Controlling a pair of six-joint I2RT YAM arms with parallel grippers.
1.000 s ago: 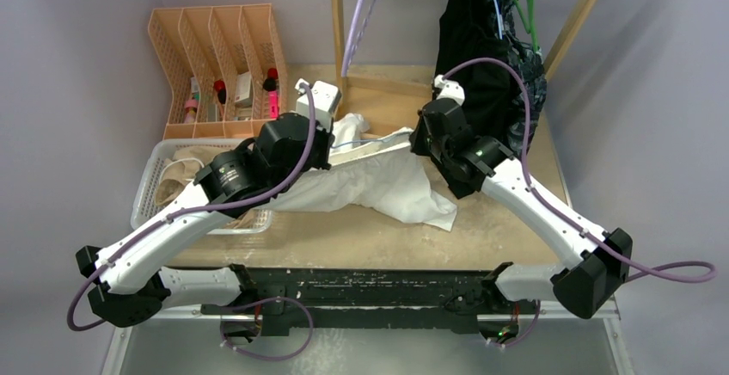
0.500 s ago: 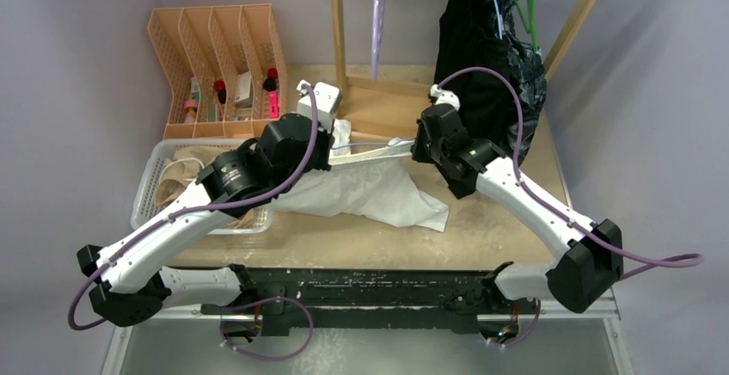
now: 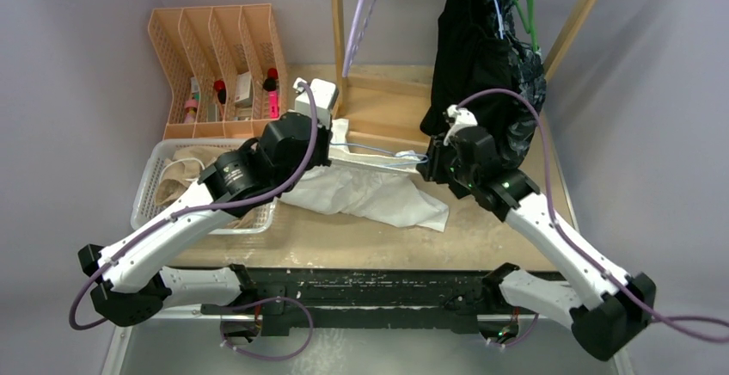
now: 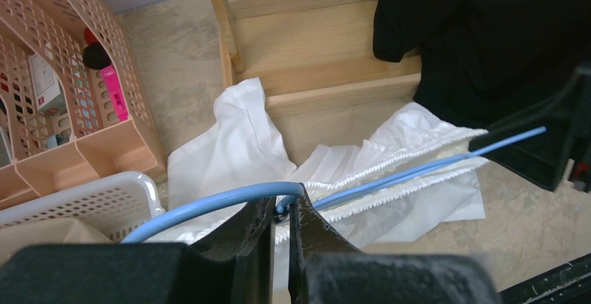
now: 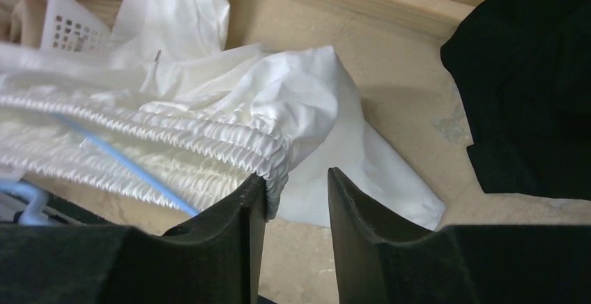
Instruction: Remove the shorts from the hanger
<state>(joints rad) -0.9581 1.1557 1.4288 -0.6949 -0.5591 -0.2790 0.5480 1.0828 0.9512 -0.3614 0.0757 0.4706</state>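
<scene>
So this looks like the middle of pair number two. The left gripper (image 4: 280,213) is pinched shut on the curved hook end of the thin pale-blue wire hanger (image 4: 209,206), holding it well above the table. The soft white shorts with the gathered elastic waist (image 3: 370,193) are mostly slumped on the tabletop, but the waistband is stretched along the hanger's arm, so they're not off yet. The right gripper (image 5: 296,203) is at the far end of that waistband with its jaws parted. One of its fingers (image 5: 240,220) is touching the corner of the elastic, but nothing is clamped.

My guess for the next move: the right side needs to close on that waistband corner and drag it off the wire tip while the left holds the hanger steady. The elastic is tight, so it may snag.

The surface is a scuffed beige tabletop (image 3: 344,242). On the left is an orange mesh plastic organiser with slots (image 3: 215,48), and in front of it a white perforated basket (image 3: 148,190) with a tan fabric bundle (image 3: 176,173) in it, probably the tan pair. Further right is a light wooden rack (image 3: 382,104) with a bare lavender hanger (image 3: 359,18) on it. The black shorts (image 3: 468,39) and the dark blue patterned shorts (image 3: 526,78) hang on the rack's right side. Plain grey walls (image 3: 77,65) all round.
</scene>
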